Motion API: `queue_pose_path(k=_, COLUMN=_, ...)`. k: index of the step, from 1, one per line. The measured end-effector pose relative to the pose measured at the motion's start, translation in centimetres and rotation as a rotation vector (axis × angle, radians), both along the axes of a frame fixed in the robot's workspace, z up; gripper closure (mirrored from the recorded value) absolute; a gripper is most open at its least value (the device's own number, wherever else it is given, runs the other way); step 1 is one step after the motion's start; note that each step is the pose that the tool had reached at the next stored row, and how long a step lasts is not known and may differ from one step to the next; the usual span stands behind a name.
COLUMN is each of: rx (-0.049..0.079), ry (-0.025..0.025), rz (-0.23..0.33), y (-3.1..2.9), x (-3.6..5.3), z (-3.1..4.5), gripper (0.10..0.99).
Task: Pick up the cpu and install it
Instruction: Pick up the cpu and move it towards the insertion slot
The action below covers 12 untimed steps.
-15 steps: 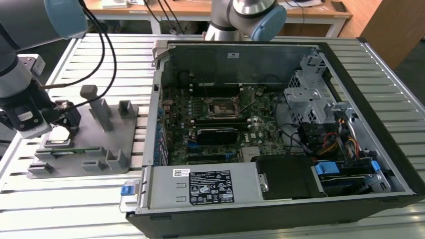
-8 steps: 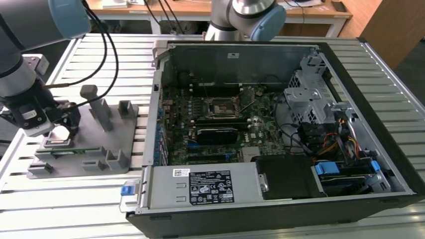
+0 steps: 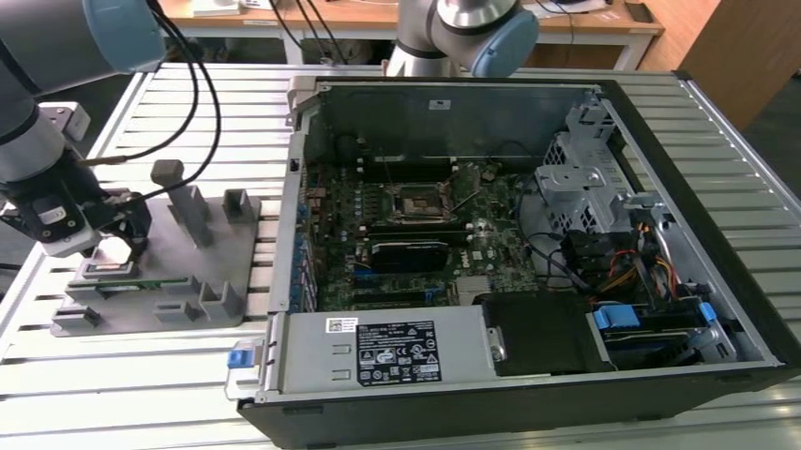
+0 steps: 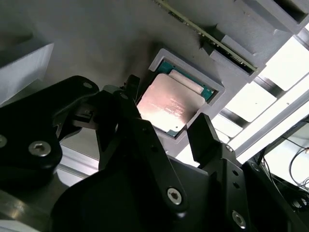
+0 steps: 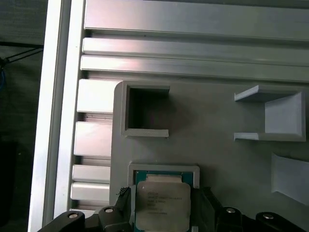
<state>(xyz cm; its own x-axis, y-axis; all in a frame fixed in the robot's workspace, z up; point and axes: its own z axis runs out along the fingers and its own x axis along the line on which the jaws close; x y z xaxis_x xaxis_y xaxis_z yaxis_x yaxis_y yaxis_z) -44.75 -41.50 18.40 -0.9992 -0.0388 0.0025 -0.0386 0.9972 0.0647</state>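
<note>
My gripper (image 4: 166, 104) hangs over the fixture (image 5: 217, 159), near its edge on the exterior view's left. My fingers (image 4: 205, 140) stand apart, 1 on each side of the cpu (image 5: 161, 208). The cpu lies silver top up in a square pocket (image 5: 164, 168) of the fixture, well apart from the socket (image 3: 414, 202) in the case (image 3: 375, 412). A slim gap shows beside each finger in the first wrist view, so I judge that nothing is clamped yet. Probable faults from here:

- If 1 finger meets the cpu first, it could push the chip against the pocket wall and tilt or jam it.
- If I sit too low, my fingertips could strike the pocket rim instead of the chip edges.
- The chip edges are thin, so a shallow grip could slip and drop the cpu onto the fixture.
- A grip that twists the cpu would probably leave it misaligned for the socket.
</note>
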Motion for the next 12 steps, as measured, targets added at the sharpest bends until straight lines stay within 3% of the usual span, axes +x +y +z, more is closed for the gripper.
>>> queue_pose_path(k=4, rx=-0.005, ry=-0.0047, rz=-0.001, y=0.00, x=-0.05, z=0.00, gripper=0.412)
queue_pose_path(k=12, rx=-0.007, ry=-0.0051, rz=-0.011, y=-0.04, x=-0.18, z=-0.03, gripper=0.412)
